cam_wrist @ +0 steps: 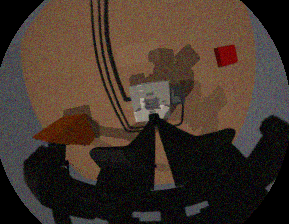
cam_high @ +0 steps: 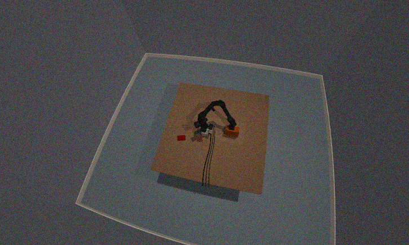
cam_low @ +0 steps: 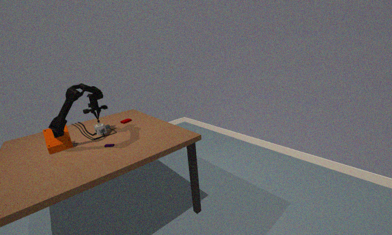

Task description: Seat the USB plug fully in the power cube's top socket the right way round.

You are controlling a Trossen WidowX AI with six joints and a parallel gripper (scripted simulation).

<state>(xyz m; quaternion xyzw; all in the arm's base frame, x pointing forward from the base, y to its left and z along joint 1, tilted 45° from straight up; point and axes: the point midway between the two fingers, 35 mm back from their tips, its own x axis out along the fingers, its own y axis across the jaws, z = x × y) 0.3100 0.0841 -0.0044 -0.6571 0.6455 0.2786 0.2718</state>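
Observation:
The white power cube (cam_high: 204, 132) (cam_low: 100, 128) (cam_wrist: 139, 93) stands on the table, with a light socket face up in the wrist view. My gripper (cam_low: 98, 120) (cam_wrist: 155, 121) points down over the cube, its fingertips close together at the edge of the cube's top in the wrist view. It is shut on a small dark thing, taken to be the USB plug. The plug is mostly hidden by the fingertips, so its way round and whether it sits in the socket or just above it cannot be told. A grey-blue block (cam_wrist: 178, 95) is against the cube's side.
Thin black cables (cam_high: 210, 152) (cam_low: 83, 130) (cam_wrist: 101, 55) run over the wooden table (cam_high: 236, 170) (cam_low: 75, 169) to the cube and loop around it. A red block (cam_high: 181, 137) (cam_low: 126, 121) (cam_wrist: 226, 55) and a small purple item (cam_high: 213, 109) (cam_low: 109, 145) lie apart. The arm's orange base (cam_high: 232, 131) (cam_low: 57, 141) (cam_wrist: 72, 131) stands nearby.

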